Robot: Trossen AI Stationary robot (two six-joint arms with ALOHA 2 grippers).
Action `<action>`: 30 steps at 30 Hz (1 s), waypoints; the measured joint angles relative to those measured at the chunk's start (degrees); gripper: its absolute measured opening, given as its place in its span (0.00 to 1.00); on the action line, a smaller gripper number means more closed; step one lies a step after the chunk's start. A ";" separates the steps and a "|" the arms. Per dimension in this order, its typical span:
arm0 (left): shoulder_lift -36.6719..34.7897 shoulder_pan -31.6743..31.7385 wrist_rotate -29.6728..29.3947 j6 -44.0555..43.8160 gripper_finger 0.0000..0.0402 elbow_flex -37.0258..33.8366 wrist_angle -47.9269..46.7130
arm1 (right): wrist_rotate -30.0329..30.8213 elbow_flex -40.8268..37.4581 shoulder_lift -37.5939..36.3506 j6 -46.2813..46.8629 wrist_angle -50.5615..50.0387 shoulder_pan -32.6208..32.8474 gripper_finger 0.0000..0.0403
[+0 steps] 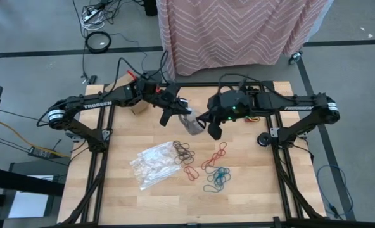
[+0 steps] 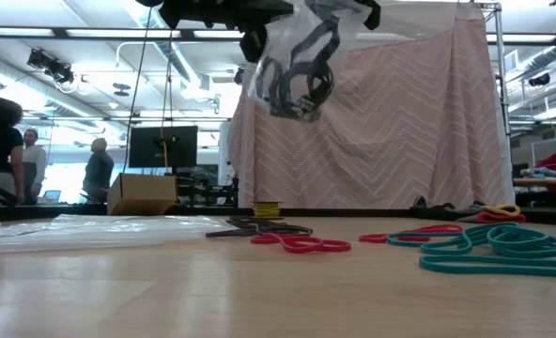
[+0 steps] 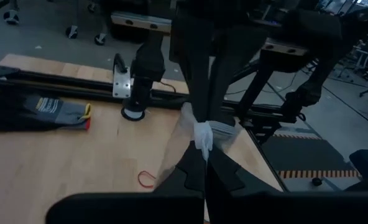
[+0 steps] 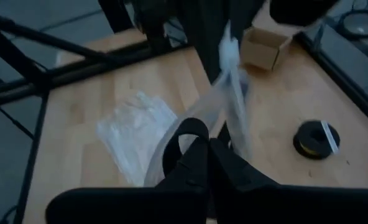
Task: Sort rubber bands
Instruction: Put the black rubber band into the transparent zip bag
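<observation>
Step in hand, as I judge it: bagging. A clear plastic bag [image 1: 189, 121] hangs in the air between both arms, above the table's far half, with black rubber bands [image 2: 292, 80] already inside; the low view shows dark loops through the crinkly film.

Left gripper [image 1: 169, 114]: fingers together, clamped on the bag's upper edge, which bunches white between them in the left wrist view. Right gripper [image 1: 208, 124]: fingers also closed, holding a black rubber band at the bag.

Landmark: the held bag. Nearer the table's front edge than the bag lie more black bands [image 1: 182, 151], loose red bands [image 1: 206, 163] and a teal heap [image 1: 217, 180]; all thin, floppy loops, tangled. Spare bags [image 1: 153, 163], glossy and wrinkled, lie flat beside the black ones. A small cardboard box [image 1: 139, 109] sits just past the left gripper.

Next move likely calls for letting go of the band with the right claw, while the left keeps the bag up.
</observation>
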 joint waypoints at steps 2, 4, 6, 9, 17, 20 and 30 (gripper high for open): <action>0.15 -0.10 -0.07 0.21 0.00 0.00 0.05 | -0.02 0.04 0.56 -0.02 0.68 -0.13 0.00; 0.22 -0.12 -0.02 0.07 0.00 0.00 0.41 | -0.07 0.04 1.32 -0.11 -0.88 -0.50 0.00; 0.22 -0.21 0.03 -0.05 0.00 0.00 1.19 | -0.62 0.04 2.26 -0.14 -0.77 -1.02 0.00; 0.19 -0.32 0.31 -1.11 0.00 0.00 3.14 | -1.38 0.04 4.13 -0.79 -0.97 -1.82 0.00; 0.19 -0.49 0.47 -1.28 0.00 -0.02 1.46 | -4.98 0.00 6.38 -0.98 1.58 -3.39 0.01; 0.19 -0.43 0.46 -1.12 0.00 -0.02 0.50 | -7.14 0.04 4.46 -1.57 1.43 -3.30 0.04; 0.19 -0.41 -0.30 -0.41 0.00 -0.07 1.11 | -8.87 0.04 -2.85 -1.62 -1.08 -2.40 0.29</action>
